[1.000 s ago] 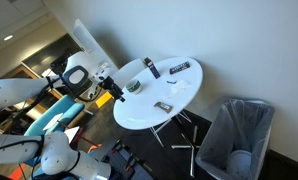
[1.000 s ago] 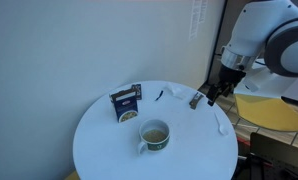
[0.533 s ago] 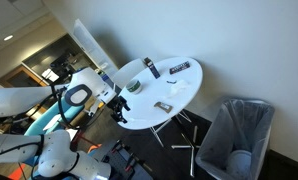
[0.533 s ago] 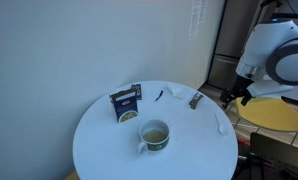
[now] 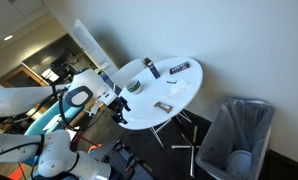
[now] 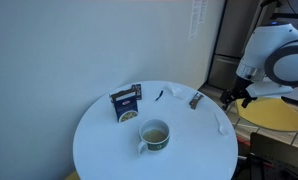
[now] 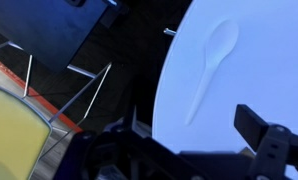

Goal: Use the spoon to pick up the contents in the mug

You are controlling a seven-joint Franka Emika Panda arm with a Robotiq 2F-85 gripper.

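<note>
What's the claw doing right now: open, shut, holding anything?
Claw: open, holding nothing. The spoon lies untouched on the table.

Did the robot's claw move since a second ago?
Yes. The gripper went from above the edge of the table to beyond its rim, farther from the mug.

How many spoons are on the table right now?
1. A white spoon lies flat near the edge of the round white table, well apart from the mug. It is white on white, so another could be missed.
</note>
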